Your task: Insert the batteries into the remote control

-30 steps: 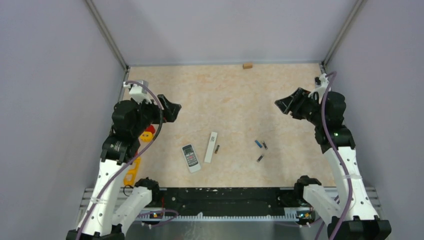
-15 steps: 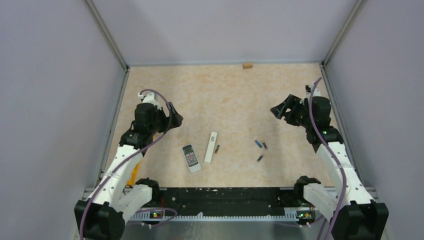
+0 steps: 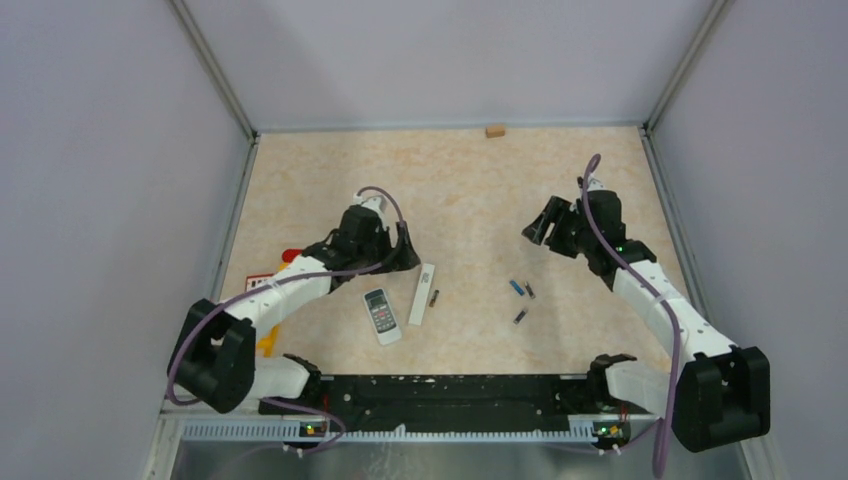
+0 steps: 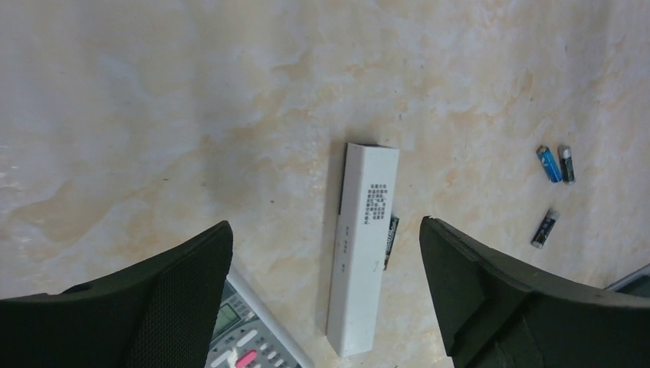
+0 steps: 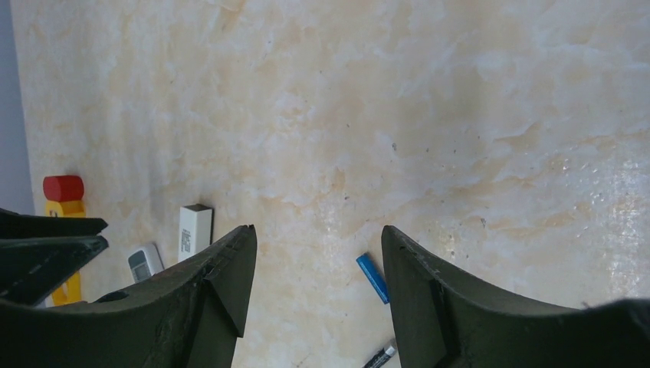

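Note:
A slim white remote (image 3: 422, 294) lies back up at the table's middle, with a dark battery (image 3: 434, 297) touching its right side. A grey remote with buttons (image 3: 381, 315) lies to its left. A blue battery (image 3: 516, 287) and two dark batteries (image 3: 530, 291) (image 3: 520, 316) lie further right. My left gripper (image 3: 405, 255) is open and empty, just behind the remotes. In the left wrist view the white remote (image 4: 364, 245) lies between the fingers (image 4: 192, 284). My right gripper (image 3: 538, 225) is open and empty, behind the batteries. The blue battery (image 5: 372, 278) shows by its right finger (image 5: 444, 299).
A small brown block (image 3: 494, 130) sits at the table's back edge. A red and yellow object (image 3: 291, 257) lies at the left edge, partly under my left arm. Grey walls close in the table on the left, the right and the back.
My left arm has stretched out to the right, bringing its gripper from further left to the remotes. My right gripper has moved left and lower, towards the batteries. Both stay open.

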`<act>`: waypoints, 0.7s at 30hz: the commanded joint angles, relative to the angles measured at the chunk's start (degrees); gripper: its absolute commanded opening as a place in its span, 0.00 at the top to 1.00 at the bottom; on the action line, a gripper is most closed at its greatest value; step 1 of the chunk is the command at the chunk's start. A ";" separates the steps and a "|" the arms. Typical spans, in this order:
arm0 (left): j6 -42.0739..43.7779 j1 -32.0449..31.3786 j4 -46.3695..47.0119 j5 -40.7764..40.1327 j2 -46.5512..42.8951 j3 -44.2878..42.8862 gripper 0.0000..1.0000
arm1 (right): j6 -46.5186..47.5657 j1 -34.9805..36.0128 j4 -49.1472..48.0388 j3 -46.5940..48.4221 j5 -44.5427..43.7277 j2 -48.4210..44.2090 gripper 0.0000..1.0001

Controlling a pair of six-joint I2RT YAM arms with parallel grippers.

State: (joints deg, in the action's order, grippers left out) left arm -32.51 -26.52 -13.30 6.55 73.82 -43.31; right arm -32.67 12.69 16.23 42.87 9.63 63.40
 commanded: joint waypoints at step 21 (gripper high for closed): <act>-2.81 -20.85 -2.26 -23.74 18.40 -9.85 0.49 | -1.61 0.73 -2.72 -1.94 -3.55 -0.32 0.39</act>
State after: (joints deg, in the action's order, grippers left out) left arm -33.85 -47.07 -15.03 -13.87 90.63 -50.65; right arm -33.74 12.97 15.33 41.87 6.92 63.40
